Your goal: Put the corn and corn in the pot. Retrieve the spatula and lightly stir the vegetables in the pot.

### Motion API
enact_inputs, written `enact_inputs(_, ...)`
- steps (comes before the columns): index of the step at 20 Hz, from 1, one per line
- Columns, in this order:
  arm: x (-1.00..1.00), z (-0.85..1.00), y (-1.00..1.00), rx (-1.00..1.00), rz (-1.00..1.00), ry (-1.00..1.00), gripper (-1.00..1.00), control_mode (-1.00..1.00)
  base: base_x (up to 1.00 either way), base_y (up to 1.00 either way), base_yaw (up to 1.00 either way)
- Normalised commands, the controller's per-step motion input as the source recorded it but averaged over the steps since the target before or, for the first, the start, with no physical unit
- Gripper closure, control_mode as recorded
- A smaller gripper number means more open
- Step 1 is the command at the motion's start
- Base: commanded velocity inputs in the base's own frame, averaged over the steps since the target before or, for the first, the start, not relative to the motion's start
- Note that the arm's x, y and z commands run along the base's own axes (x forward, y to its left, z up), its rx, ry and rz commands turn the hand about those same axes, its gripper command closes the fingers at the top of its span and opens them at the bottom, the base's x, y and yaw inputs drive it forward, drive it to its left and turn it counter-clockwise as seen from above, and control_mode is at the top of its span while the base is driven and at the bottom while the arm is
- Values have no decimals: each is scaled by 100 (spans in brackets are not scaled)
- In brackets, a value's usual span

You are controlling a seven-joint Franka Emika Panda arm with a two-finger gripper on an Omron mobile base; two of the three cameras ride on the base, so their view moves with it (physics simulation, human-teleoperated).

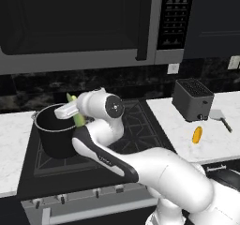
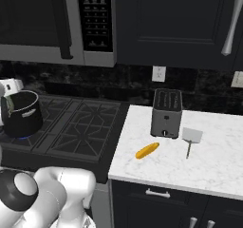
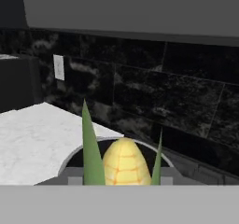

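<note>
Black stovetop, dark kitchen | tool (image 1: 70, 108) grips green-husked yellow corn cob (image 1: 77, 114), long axis upright, directly over deep black stockpot (image 1: 55, 134) (release drops it in) | second orange cob (image 1: 197, 135) on white counter (image 1: 187, 135), well right

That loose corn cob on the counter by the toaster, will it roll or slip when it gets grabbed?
The bare cob looks rounded and elongated, so a sideways nudge would probably roll it. Its surface looks smooth, so it may slip. It lies flat on the marble counter, so tipping seems unlikely.
</note>
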Motion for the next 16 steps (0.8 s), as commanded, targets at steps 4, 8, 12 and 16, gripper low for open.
enact_inputs(4,15,0,41,1,-4,-8,100,-100,0,0,0)
enact_inputs(8,11,2,35,3,-5,-5,100,-100,0,0,0)
enact_inputs(12,5,10,31,3,-4,-4,100,-100,0,0,0)
enact_inputs(16,5,7,27,1,-5,-3,100,-100,0,0,0)
